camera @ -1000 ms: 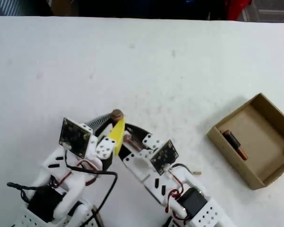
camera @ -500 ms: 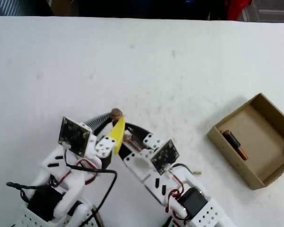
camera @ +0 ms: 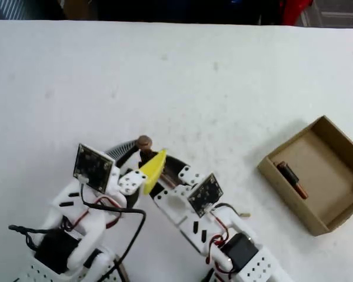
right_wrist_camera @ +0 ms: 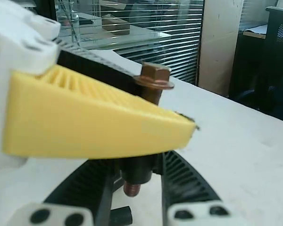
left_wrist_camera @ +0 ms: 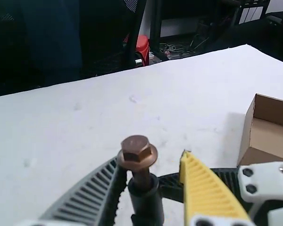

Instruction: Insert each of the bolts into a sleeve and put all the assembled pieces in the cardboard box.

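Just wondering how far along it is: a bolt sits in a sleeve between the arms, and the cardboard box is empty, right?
No, the cardboard box is not empty: the high view shows one assembled piece lying in it. The bolt sitting in a sleeve is right.

Bolts (left_wrist_camera: 138, 153): two, both copper-coloured.
Sleeves (left_wrist_camera: 145, 197): two, both black.
Cardboard box (camera: 285, 198): one.
Robot arms (camera: 76, 229): two.
Pairs of jaws: two.

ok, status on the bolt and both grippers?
Left gripper open, straddling bolt. Right gripper shut on sleeve, bolt seated through it. One assembled piece in cardboard box.
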`<state>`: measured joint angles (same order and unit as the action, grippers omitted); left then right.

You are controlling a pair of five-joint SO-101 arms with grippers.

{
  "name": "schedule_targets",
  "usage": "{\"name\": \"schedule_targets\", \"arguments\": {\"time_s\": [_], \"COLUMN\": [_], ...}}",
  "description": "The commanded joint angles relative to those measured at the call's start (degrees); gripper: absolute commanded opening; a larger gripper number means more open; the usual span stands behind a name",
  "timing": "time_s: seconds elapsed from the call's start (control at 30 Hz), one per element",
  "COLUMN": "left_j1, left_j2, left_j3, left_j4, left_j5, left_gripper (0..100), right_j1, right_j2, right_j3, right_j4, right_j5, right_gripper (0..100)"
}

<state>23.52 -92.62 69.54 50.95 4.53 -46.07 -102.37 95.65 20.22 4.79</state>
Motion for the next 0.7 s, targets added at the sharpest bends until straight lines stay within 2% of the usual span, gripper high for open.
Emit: {"name": "schedule_targets", "arguments": {"time_s": [0.0,0.23,0.67], "left_j1": [-0.7,-6.8,-7.3], "left_j2": [-0.5,-0.5,-0.5], "left_j3": [-0.4,-0.3,-0.7], "left_j4": [-2.3,-5.6,-6.0], "left_j5": [-0.5,-0.6,-0.6], "left_gripper": [21,21,21], "right_j1": [0.2,0.2,0.2], "right_j2": [-0.9,-0.9,-0.9], "right_j3": [-1.1,-1.1,-1.1], "right_j4": [-1.2,-1.2,-1.2], "right_j5": [0.1,0.1,0.1], "right_gripper": [1.7,1.7,1.7]}}
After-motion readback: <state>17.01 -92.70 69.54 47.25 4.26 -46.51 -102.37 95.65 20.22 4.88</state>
